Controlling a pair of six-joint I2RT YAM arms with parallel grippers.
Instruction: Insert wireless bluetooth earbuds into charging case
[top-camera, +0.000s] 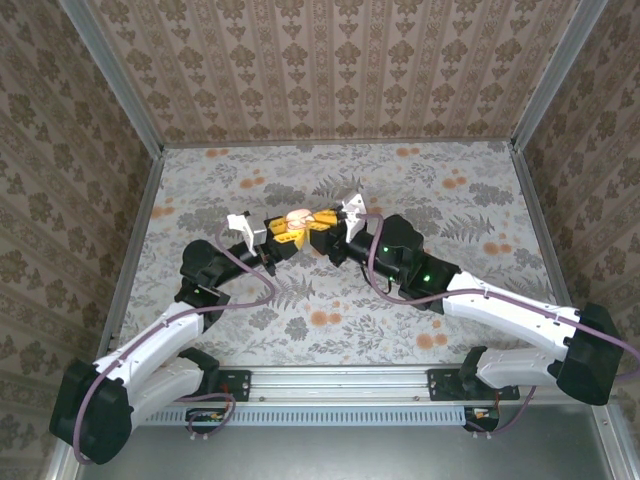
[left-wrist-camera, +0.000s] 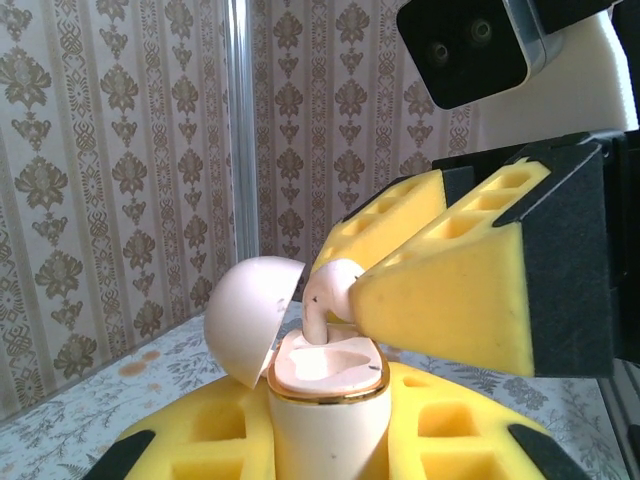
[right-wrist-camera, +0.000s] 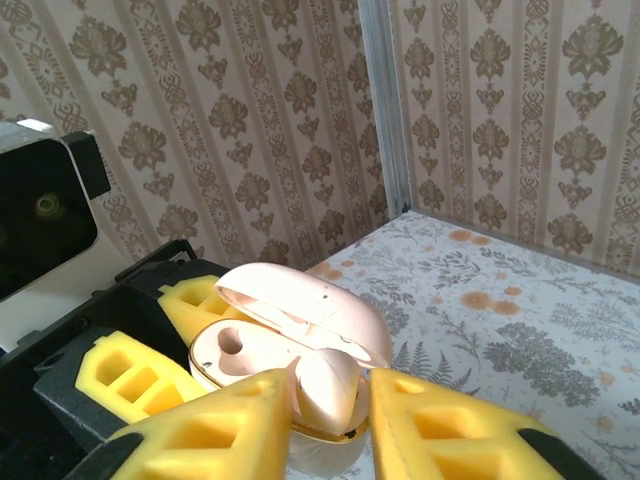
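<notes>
My left gripper is shut on the charging case, a glossy white box held upright between its yellow pads, with the lid swung open. One white earbud stands with its stem in a socket of the case. The socket beside it is a bare hole. My right gripper is open only a little around the earbud's head. A thin gap shows at its right pad. From above, both grippers meet at the case mid-table.
The floral table stretches round the grippers, closed in by patterned walls and a metal corner post. The right arm's wrist camera hangs just above the case.
</notes>
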